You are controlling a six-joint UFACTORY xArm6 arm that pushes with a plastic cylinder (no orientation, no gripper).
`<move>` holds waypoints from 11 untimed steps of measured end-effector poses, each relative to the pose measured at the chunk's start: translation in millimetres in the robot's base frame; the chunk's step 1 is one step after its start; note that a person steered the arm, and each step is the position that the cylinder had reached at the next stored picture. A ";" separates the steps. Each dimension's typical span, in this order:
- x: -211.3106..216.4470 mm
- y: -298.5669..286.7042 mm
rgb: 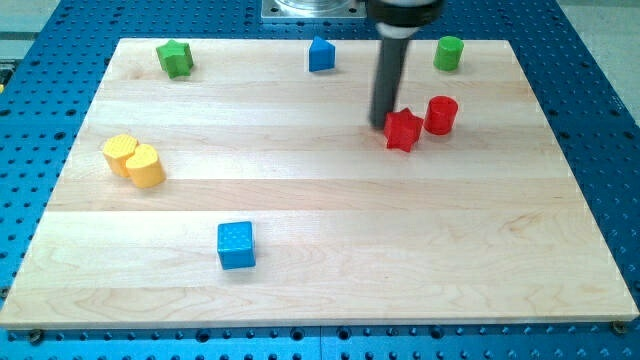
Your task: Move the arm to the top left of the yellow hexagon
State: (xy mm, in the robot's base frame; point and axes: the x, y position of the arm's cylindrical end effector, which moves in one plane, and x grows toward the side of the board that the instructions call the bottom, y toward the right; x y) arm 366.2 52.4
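The yellow hexagon (119, 153) lies near the board's left edge, touching a second, rounder yellow block (147, 167) on its lower right. My tip (383, 124) is a little right of the view's centre, in the upper middle of the board. It stands right against the upper left side of a red star (403, 131). The dark rod rises from there to the view's top edge.
A red cylinder (441, 115) stands just right of the red star. A green star (174, 58), a blue house-shaped block (320, 54) and a green cylinder (448, 52) line the top edge. A blue cube (236, 245) sits at lower left of centre. The wooden board (330, 260) lies on a blue perforated table.
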 end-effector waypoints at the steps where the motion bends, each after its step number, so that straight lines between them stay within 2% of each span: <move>1: -3.7 -57.9; 3: -3.7 -101.3; 4: -3.7 -101.3; 5: -7.9 -152.9; 7: -13.2 -291.8; 8: -10.1 -327.5; 9: -0.4 -357.2; 11: 93.1 -344.6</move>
